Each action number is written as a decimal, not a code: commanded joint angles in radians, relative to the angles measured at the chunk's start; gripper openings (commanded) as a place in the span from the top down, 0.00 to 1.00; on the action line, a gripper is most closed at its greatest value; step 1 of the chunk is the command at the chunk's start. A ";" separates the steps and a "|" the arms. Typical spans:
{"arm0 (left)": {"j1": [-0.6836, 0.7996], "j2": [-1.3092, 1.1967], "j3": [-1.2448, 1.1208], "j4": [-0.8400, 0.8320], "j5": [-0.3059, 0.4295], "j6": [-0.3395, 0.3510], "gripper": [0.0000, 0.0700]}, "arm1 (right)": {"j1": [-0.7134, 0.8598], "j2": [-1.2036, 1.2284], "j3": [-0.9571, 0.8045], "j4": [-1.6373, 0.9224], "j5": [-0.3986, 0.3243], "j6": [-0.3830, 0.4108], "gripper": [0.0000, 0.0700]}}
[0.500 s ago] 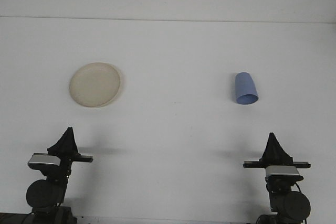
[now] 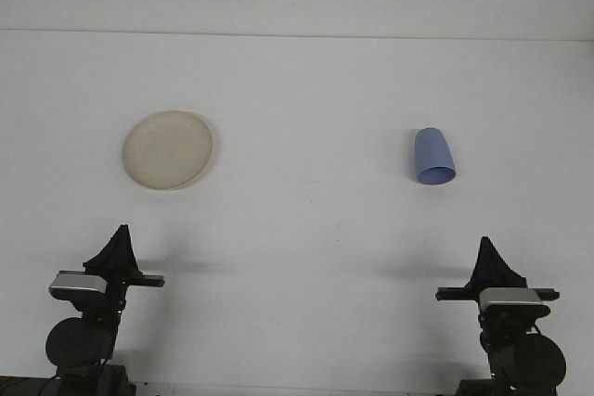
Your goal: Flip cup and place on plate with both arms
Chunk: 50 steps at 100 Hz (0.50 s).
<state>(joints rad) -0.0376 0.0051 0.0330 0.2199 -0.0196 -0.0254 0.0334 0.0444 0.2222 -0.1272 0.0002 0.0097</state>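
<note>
The blue cup (image 2: 434, 157) sits right of centre in the frame, on its side on the white worktop (image 2: 306, 229), its wider rim toward the lower edge of the picture and its narrower closed base above. It looks like a thin plastic tumbler: probably light, fairly stiff but able to flex if squeezed hard, and smooth enough to slip. The tapered wall suggests gripping across the body about midway, or nearer the rim where it is broadest, with gentle pressure. The beige plate (image 2: 168, 149) lies flat at the left of centre, well apart from the cup. The right claw (image 2: 490, 266) stands at the lower right, the left claw (image 2: 119, 249) at the lower left, both far from the cup; each shows as one dark pointed shape, so I cannot tell whether either is wide or narrow.
</note>
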 commanded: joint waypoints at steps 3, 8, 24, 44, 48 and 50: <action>0.000 -0.001 -0.019 0.011 0.004 -0.006 0.98 | 0.000 0.047 0.101 -0.071 0.003 0.021 1.00; 0.000 -0.001 -0.019 0.011 0.004 -0.006 0.98 | 0.000 0.085 0.155 -0.109 0.015 0.021 1.00; 0.000 -0.001 -0.019 0.011 0.004 -0.006 0.98 | 0.000 0.237 0.334 -0.256 0.030 0.021 1.00; 0.000 -0.001 -0.019 0.011 0.004 -0.006 0.98 | 0.000 0.425 0.525 -0.432 0.025 0.021 1.00; 0.000 -0.001 -0.019 0.011 0.004 -0.006 0.98 | 0.000 0.455 0.550 -0.453 0.023 0.021 1.00; 0.000 -0.001 -0.019 0.011 0.004 -0.006 0.98 | 0.000 0.470 0.560 -0.461 0.020 0.022 1.00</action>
<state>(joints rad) -0.0376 0.0051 0.0330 0.2199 -0.0196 -0.0254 0.0330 0.4740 0.7452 -0.5694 0.0265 0.0162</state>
